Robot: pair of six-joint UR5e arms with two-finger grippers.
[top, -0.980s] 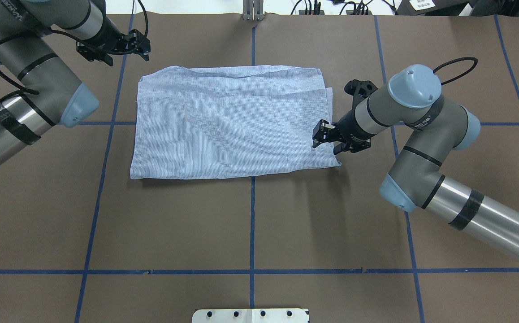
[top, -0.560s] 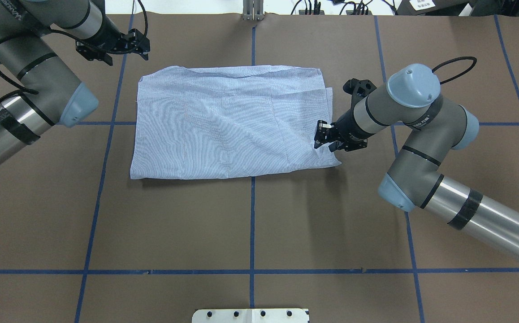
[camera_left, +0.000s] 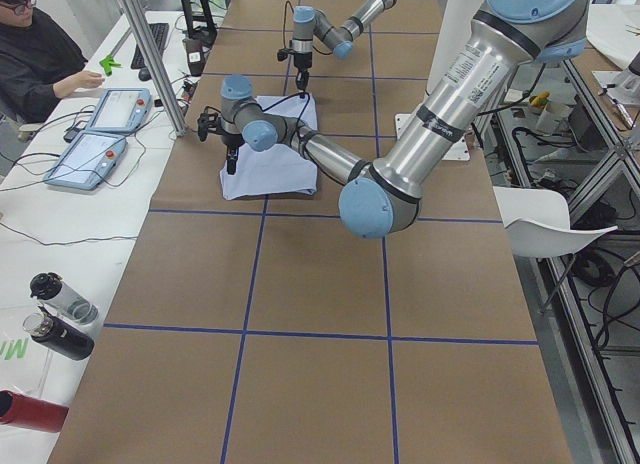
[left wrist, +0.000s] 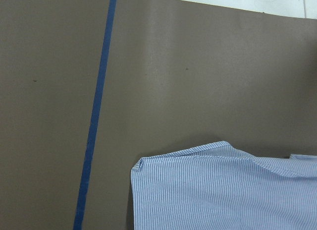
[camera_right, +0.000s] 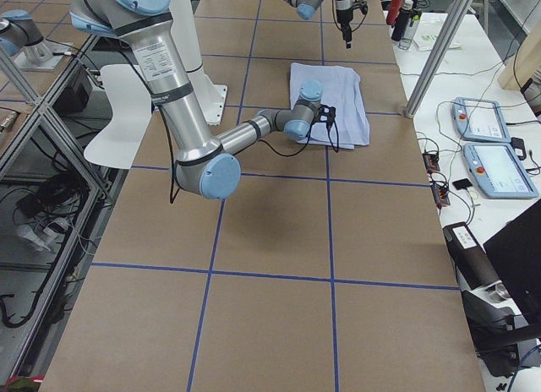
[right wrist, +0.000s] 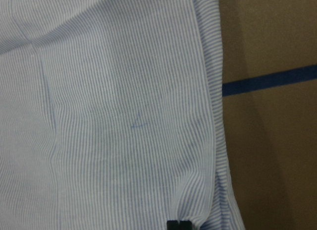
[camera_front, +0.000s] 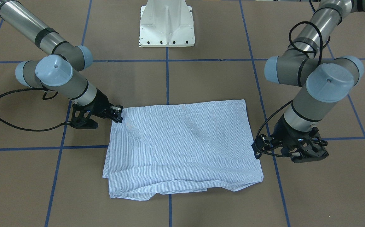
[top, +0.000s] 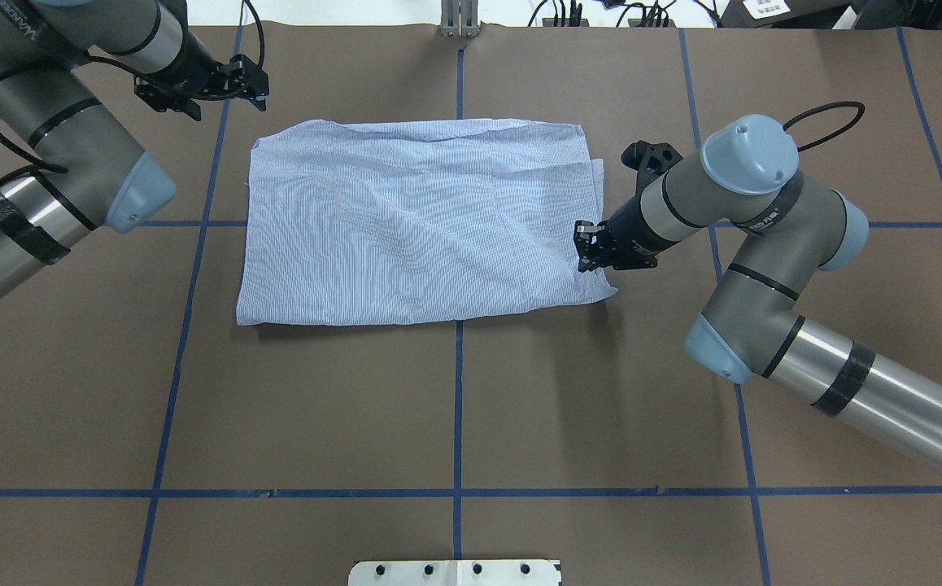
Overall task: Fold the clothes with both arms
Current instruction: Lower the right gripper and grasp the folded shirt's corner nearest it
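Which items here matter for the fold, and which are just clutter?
Job: light blue-and-white striped fabric shirt; black left gripper; black right gripper.
Lying about: white metal pedestal base; two blue-screened control tablets; dark bottles on white side table.

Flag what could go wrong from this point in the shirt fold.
1. The right hand seems to pinch the shirt only at its very edge, where layers are stacked. It may lift just the top layer or slip off.
2. The left hand hangs open over bare table beyond the far corner, off the cloth. If the right pulls alone, the shirt will likely drag and skew instead of folding.
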